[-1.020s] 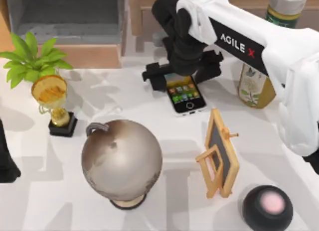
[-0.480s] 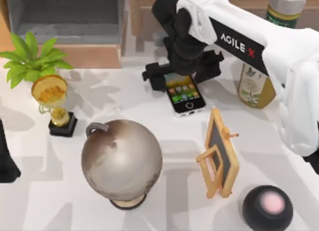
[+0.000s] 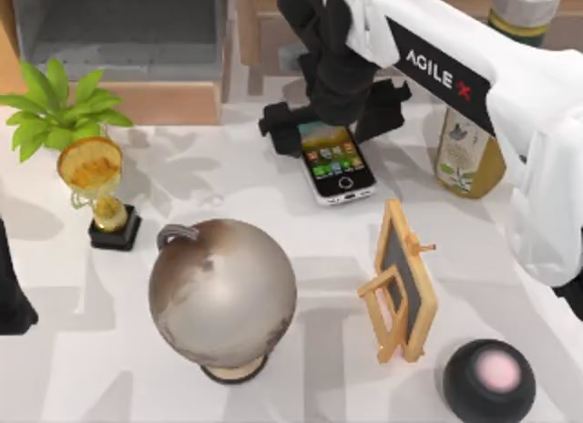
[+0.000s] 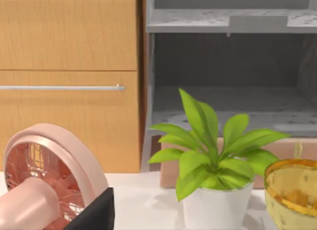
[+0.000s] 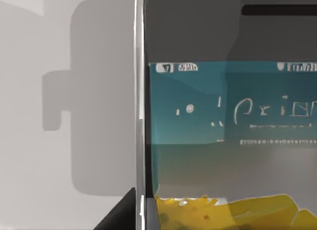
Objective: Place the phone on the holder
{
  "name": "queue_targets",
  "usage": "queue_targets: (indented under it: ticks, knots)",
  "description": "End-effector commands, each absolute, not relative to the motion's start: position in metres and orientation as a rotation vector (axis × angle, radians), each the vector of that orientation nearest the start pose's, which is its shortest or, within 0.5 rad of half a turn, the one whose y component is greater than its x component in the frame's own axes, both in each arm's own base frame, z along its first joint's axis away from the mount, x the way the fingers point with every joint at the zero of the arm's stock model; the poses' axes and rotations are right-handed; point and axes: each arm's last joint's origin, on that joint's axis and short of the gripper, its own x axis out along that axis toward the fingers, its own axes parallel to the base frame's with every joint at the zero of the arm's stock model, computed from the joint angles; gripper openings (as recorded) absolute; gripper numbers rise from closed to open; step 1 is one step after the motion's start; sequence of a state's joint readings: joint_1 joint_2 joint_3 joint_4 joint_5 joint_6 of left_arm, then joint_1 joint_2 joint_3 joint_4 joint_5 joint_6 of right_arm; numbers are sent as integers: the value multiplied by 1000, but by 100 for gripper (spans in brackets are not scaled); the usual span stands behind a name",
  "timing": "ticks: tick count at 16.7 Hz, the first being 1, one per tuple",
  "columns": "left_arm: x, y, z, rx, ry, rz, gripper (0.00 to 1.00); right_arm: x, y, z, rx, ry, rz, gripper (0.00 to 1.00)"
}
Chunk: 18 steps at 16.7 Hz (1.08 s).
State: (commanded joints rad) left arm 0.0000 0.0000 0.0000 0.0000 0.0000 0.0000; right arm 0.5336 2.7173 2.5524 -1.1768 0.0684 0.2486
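The right arm reaches in from the right, its pincer (image 3: 332, 122) set over the far end of the phone (image 3: 338, 165), which lies toward the far middle of the white counter (image 3: 228, 177). The black wrist body hides the fingers from above, and the right wrist view is pressed close against the phone's rim and screen, so whether the pincer has closed on the phone cannot be told. The left arm (image 3: 11, 286) sits parked at the left edge of the counter, its pincer only partly in view.

The step in hand looks like grasping and lifting the phone. To do it well, the fingers should bear squarely on the two long edges, since the slab is thin, smooth and glossy and would likely slip or pivot under an off-centre pinch. It should rise level before being carried to the holder (image 3: 401, 282), a small wooden easel with a dark panel and a low front ledge, standing just nearer on the right. The phone's bottom edge should seat behind that ledge, its back leaning on the panel.

Nearby stand a matte globe (image 3: 222, 293), a shiny gold trophy (image 3: 94, 181) and a glass bottle (image 3: 467, 154), each worth avoiding.
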Motion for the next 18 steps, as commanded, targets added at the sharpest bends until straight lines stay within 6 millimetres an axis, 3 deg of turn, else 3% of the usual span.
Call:
queue_targets:
  ticks: [3,5,10,12,15,18]
  knots:
    - [106,-1,160,0,0,0,100,462,281,135,-191,1316,257,0]
    - [106,-1,160,0,0,0,100,456,285,153,-177,1291,297,0]
    - [106,-1,160,0,0,0,100,427,278,235,-101,1184,478,0]
    - [106,-1,160,0,0,0,100,414,259,273,-53,1111,552,0]
    - [106,-1,160,0,0,0,100,394,213,323,20,971,638,0]
    - [106,-1,160,0,0,0,100,371,156,355,76,816,688,0]
